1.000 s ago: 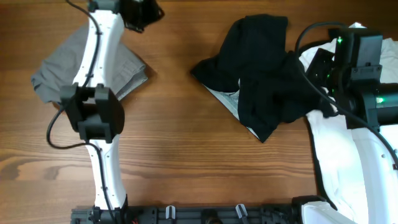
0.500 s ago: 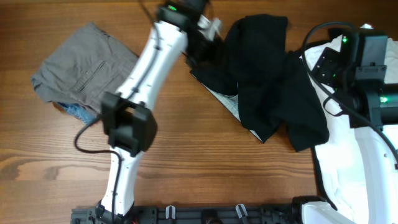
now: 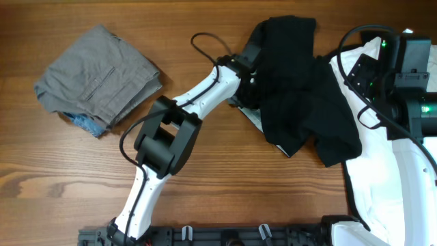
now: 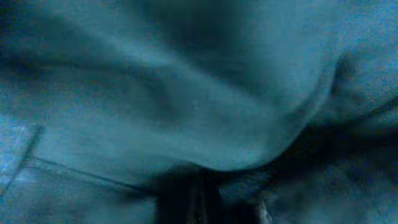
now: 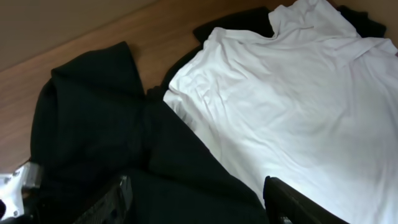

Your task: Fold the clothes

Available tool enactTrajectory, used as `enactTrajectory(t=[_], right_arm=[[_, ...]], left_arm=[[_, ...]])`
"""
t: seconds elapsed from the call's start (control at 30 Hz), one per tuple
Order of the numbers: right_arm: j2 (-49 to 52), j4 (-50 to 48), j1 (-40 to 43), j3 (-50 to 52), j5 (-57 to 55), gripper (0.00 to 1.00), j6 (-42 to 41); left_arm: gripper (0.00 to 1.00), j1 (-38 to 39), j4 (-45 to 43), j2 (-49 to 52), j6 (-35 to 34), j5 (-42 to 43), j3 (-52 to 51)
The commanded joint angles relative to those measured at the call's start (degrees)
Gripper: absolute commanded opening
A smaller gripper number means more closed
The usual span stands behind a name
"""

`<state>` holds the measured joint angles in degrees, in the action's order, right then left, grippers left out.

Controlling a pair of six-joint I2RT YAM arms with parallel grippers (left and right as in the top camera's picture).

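Wooden table (image 3: 205,171): left gripper (image 3: 246,56) pinched shut on black T-shirt (image 3: 300,89); right gripper (image 5: 199,208) fingers spread wide, near white T-shirt (image 5: 292,93).

Plain black T-shirt (image 3: 300,96) sits at one o'clock, plain white T-shirt (image 5: 292,93) at three, grey trousers (image 3: 95,75) at ten, brown wood-grain table (image 3: 273,205).

You are looking at dark fabric (image 4: 205,106) close against the lens, filling the whole frame and out of focus. It reads bluish here. A broad soft fold runs from the upper left towards the right edge. A seam (image 4: 74,169) crosses the lower left. The bottom centre is too dark to make out.
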<state>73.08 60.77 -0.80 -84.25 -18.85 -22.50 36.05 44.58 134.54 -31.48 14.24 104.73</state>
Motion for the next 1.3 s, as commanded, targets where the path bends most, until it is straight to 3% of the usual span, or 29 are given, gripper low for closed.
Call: enactTrajectory(t=[0.0,0.17,0.37,0.53,0.63,0.83,0.9,1.07,1.2,1.27], right_arm=[[0.0,0.2,0.2,-0.5,0.9,0.73,-0.7],[0.0,0.2,0.2,-0.5,0.9,0.73,-1.6],[0.0,1.0,0.2,-0.5,0.9,0.73,-1.7],[0.1,1.6,0.2,-0.5,0.9,0.73,-1.7],[0.3,1.7,0.2,-0.5,1.0,0.73,-1.7],[1.4,1.9,0.2,-0.5,2.4,0.73,-0.4],[2.4,1.8,0.2,-0.5,2.4,0.74,-0.4],[4.3,1.8,0.2,-0.5,2.4,0.74,-0.6],[4.3,1.6,0.2,-0.5,2.4,0.74,-0.6],[4.3,1.7,0.2,-0.5,2.4,0.74,-0.6]], left_arm=[[0.04,-4.3,-1.0,3.8,-4.6,-9.0,-2.4],[0.04,-15.0,-11.2,6.3,1.3,-9.8,-2.3],[0.04,-26.2,-15.9,6.1,2.7,7.5,10.3],[0.08,-27.8,-4.9,5.8,13.0,11.3,28.8],[0.20,-26.6,4.2,5.0,16.5,11.3,38.3],[0.43,-22.1,20.7,2.5,18.1,11.3,43.3],[0.58,-19.4,28.3,2.4,21.3,11.1,43.3],[0.53,-14.2,39.6,3.4,19.3,1.7,43.2],[0.04,-9.8,41.6,5.9,15.9,1.1,41.0],[0.04,-7.9,40.1,7.1,12.8,1.0,38.0]])
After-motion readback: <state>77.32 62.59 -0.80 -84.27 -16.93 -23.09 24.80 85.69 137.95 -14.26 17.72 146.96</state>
